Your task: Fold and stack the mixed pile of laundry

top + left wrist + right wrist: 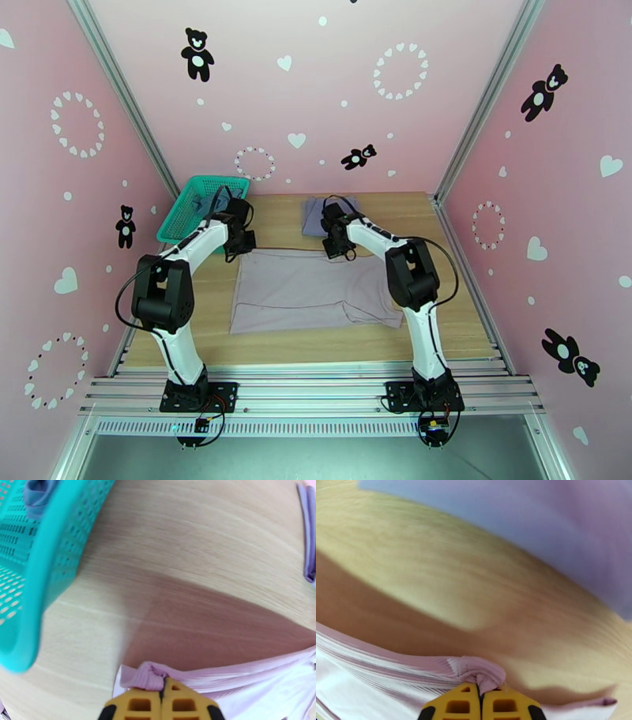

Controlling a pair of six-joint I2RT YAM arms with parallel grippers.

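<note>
A pale mauve-grey garment [312, 288] lies spread flat in the middle of the wooden table. My left gripper [239, 253] is at its far left corner, and in the left wrist view the yellow fingers [138, 705] are shut on a pinch of its edge [148, 675]. My right gripper [340, 251] is on the far edge further right, its fingers [505, 705] shut on a bunched fold of the same cloth [482, 673]. A folded grey-lavender garment [316, 215] lies just behind it. A blue-grey cloth [37, 494] sits inside the basket.
The green mesh basket [189, 207] stands at the back left, close to my left gripper, and its rim [51, 559] looms near in the left wrist view. Pink walls enclose the table on three sides. Bare wood shows in front of the garment.
</note>
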